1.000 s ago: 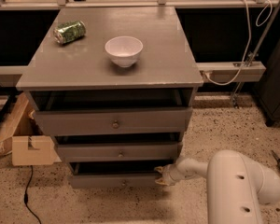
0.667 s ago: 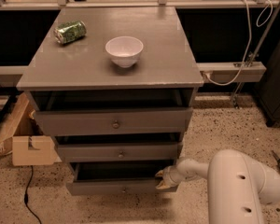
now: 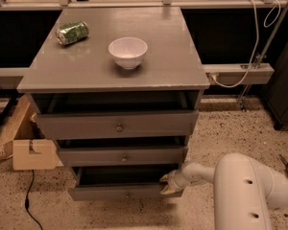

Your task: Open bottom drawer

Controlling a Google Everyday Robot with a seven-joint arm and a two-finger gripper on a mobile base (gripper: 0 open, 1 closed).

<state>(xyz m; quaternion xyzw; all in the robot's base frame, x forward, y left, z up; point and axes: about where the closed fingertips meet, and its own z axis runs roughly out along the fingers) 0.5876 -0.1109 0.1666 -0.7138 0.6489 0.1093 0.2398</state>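
Observation:
The bottom drawer is the lowest and narrowest grey front, with a small round knob. It is pulled out some way and its dark inside shows. My gripper is at the right end of the drawer's front panel, with one fingertip above the panel's top edge and one in front of it, partly open. The white arm reaches in from the lower right.
The middle drawer and top drawer stand slightly out. A white bowl and a green can sit on the cabinet top. A cardboard box and a black cable lie at the left.
The bottom drawer has slid out toward the camera, showing more of its dark inside. My gripper has hardly moved.

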